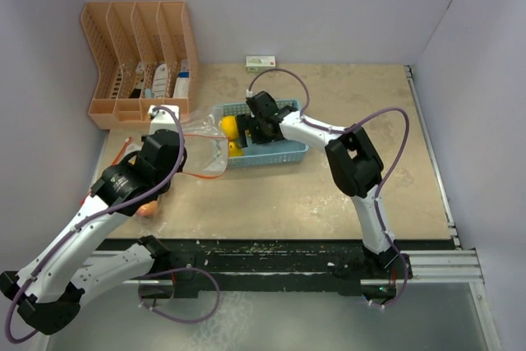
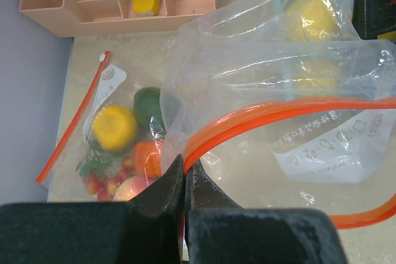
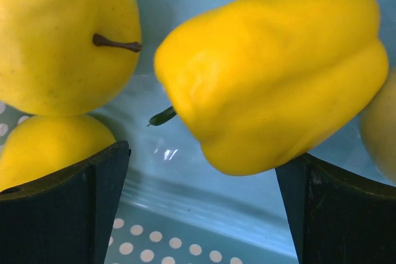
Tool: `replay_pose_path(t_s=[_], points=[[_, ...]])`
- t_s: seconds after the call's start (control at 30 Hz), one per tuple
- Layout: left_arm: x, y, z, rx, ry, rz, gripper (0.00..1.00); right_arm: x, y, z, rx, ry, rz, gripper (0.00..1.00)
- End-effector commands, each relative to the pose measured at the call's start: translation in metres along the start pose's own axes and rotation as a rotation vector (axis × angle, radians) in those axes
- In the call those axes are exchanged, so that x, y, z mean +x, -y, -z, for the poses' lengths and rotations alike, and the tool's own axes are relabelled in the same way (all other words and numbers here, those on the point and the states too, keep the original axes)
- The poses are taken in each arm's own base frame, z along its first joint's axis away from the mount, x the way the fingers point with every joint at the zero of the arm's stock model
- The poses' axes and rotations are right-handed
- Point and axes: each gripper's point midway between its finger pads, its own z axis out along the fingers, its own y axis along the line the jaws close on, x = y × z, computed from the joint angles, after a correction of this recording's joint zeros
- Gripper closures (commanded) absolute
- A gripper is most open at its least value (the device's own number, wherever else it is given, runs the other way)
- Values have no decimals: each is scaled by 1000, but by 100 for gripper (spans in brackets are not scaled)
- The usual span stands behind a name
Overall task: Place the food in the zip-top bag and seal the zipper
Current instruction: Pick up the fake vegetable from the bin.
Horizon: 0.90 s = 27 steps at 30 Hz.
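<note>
My left gripper (image 2: pixel 185 166) is shut on the orange zipper rim of a clear zip-top bag (image 2: pixel 291 109) and holds its mouth open toward the basket; both show in the top view, the gripper (image 1: pixel 179 154) and the bag (image 1: pixel 205 154). My right gripper (image 3: pixel 204 153) is open inside the light-blue basket (image 1: pixel 292 154), its fingers either side of a yellow toy pepper (image 3: pixel 278 72). A yellow pear-like fruit (image 3: pixel 62 35) and another yellow piece (image 3: pixel 43 146) lie to its left. In the top view the right gripper (image 1: pixel 246 131) is over the yellow food (image 1: pixel 228 127).
A second zip-top bag (image 2: pixel 117 134), filled with yellow, green, orange and red toy food, lies on the table to the left under my left arm. An orange desk organizer (image 1: pixel 140 55) stands at the back left. A small box (image 1: pixel 260 62) lies by the back wall.
</note>
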Motion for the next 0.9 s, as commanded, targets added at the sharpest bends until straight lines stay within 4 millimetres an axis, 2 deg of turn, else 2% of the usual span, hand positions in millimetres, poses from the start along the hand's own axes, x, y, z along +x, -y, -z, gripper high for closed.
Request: replay_pose_path(t_s=[0.0,0.17,0.23,0.33,0.4,0.53,0.63,0.87], points=[[-9,-3,4,10,41,22,100,-33,5,11,61,99,-32,0],[-8,-5,5,3,40,20,100,-62,6,39,109,175,-195,1],[-6,-6,5,1,35,21,100,-76,-2,50,86,201,-261,0],[-5,-6,7,9,37,27,100,-89,-5,56,100,216,-373,0],[-5,-7,9,15,42,31,100,-91,1,53,152,210,-437,0],[-8,-11,14,25,67,41,100,-89,9,42,226,168,-488,1],[-10,-12,17,38,83,41,100,-80,12,32,252,136,-505,0],[-16,-8,19,72,112,36,100,-59,28,43,345,98,-549,0]])
